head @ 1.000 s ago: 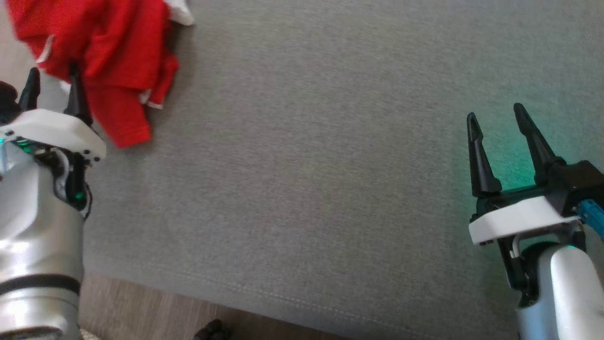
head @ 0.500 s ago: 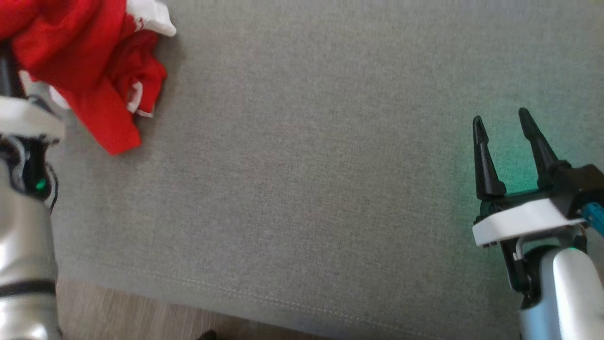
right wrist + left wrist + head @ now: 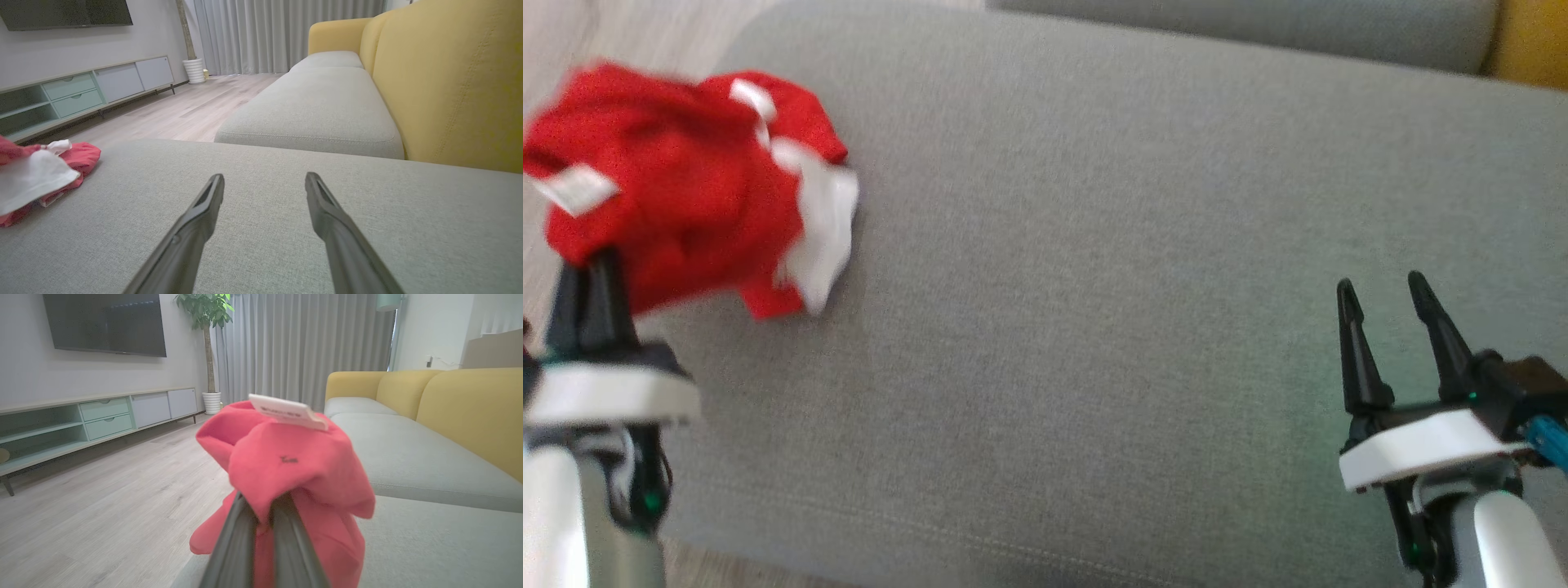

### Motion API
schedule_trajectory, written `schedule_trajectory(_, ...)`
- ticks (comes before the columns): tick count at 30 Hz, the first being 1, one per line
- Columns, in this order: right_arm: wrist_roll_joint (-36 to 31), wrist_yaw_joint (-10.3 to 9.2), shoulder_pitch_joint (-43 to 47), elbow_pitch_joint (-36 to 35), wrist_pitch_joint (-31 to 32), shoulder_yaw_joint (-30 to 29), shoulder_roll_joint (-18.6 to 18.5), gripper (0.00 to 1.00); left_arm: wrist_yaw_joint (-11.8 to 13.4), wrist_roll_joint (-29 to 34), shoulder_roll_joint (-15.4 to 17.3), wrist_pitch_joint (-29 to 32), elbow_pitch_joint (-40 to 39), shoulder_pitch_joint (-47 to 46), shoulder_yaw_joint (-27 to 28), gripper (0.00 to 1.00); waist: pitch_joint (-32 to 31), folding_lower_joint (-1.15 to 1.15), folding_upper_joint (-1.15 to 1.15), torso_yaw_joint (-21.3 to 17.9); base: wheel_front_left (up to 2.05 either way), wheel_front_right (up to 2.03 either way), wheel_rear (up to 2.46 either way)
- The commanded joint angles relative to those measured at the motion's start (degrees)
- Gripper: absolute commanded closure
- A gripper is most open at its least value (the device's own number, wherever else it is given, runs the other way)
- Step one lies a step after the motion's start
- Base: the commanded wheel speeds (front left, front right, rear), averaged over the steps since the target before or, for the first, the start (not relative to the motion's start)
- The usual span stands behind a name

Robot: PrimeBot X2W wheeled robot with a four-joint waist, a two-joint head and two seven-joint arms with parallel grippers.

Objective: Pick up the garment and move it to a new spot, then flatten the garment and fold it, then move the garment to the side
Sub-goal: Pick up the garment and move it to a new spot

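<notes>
The garment [image 3: 678, 188], red with white parts, is a bunched heap at the cushion's [image 3: 1094, 327] far left corner, blurred in the head view. Its long axis runs roughly across the cushion, left to right: the red bulk reaches out past the cushion's left edge, over the floor [image 3: 645, 33], and the white end [image 3: 821, 220] points in toward the cushion's middle. The left pincer [image 3: 588, 273] is at the cushion's left edge, its fingers pressed together with the garment's near red edge caught between them. In the left wrist view the pincer [image 3: 263, 504] runs up into the garment [image 3: 294, 465], which folds over the fingertips and hangs down on both sides, a white label [image 3: 288, 411] lying flat on top. Whether the heap rests on the cushion or is just clear of it I cannot tell — in the right wrist view its lower edge [image 3: 83, 157] looks to be at the cushion's surface. The right pincer [image 3: 1380, 282] hovers over the cushion's near right part, well apart from the garment, jaws wide and holding nothing; its fingers [image 3: 196, 216] point along the cushion toward a yellow backrest [image 3: 449, 81] on the cushion's far side.
</notes>
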Motion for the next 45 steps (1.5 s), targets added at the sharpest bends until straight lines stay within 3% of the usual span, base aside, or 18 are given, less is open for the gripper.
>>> schedule_trajectory(1,0.6,-0.05,-0.1,-1.7,-0.7,1.2,-0.2,0.00,0.4,0.9,1.2,-0.4,-4.7,0.8,1.3,1.00,-2.3,0.00,0.00,-1.0,0.00,0.00,0.00)
schedule_trajectory(10,1.9,-0.05,0.6,-2.6,-1.0,0.7,-0.2,0.00,0.1,1.8,-2.0,2.4,-17.5,7.0,-7.1,1.00,-2.2,0.00,0.00,-5.9,0.00,0.00,0.00)
schedule_trajectory(16,2.1,-0.05,-1.3,-3.3,-1.3,2.2,-0.2,0.00,-0.3,1.1,-0.8,2.3,-17.5,3.2,-15.8,1.00,0.9,0.00,0.00,-13.7,0.00,0.00,0.00)
schedule_trajectory(27,4.8,-0.05,-4.3,-2.3,-4.1,3.5,-0.2,0.00,-0.4,-0.4,-0.9,3.2,-7.5,-11.8,-34.5,1.00,9.1,0.00,0.00,-27.7,0.00,0.00,0.00)
schedule_trajectory(28,4.8,-0.05,-4.3,-2.3,-4.1,3.5,-0.2,0.00,-0.4,-0.4,-0.9,3.2,-7.5,-11.8,-34.5,1.00,9.1,0.00,0.00,-27.7,0.00,0.00,0.00)
schedule_trajectory(35,6.6,-0.05,-5.9,-0.2,-6.6,4.6,-0.2,0.00,-0.4,-1.5,-1.1,4.1,6.0,-20.4,-49.3,1.00,12.8,0.00,0.00,-31.6,0.00,0.00,0.00)
schedule_trajectory(39,7.2,-0.05,-6.4,1.2,-7.7,4.9,-0.2,0.00,-0.4,-4.4,-1.3,4.7,13.1,-22.5,-53.9,1.00,13.2,0.00,0.00,-31.9,0.00,0.00,0.00)
schedule_trajectory(40,7.3,-0.05,-6.4,1.5,-7.9,4.8,-0.2,0.00,-0.4,-4.9,-1.4,4.5,14.3,-22.9,-54.4,0.83,13.1,0.00,0.00,-31.7,0.00,0.00,0.00)
schedule_trajectory(41,7.3,-0.05,-6.4,1.8,-8.0,4.6,-0.2,0.00,-0.4,-5.4,-1.6,4.1,15.1,-23.1,-54.8,0.09,12.9,0.00,0.00,-31.4,0.00,0.00,0.00)
schedule_trajectory(42,7.3,-0.05,-6.5,2.2,-8.1,4.6,-0.2,0.00,-0.4,-5.7,-1.7,3.7,15.8,-23.3,-55.0,0.00,12.6,0.00,0.00,-31.1,0.00,0.00,0.00)
schedule_trajectory(45,6.8,-0.05,-6.5,2.9,-8.0,4.5,-0.2,0.00,-0.4,-6.6,-2.0,2.3,16.7,-22.8,-55.0,0.00,11.1,0.00,0.00,-29.8,0.00,0.00,0.00)
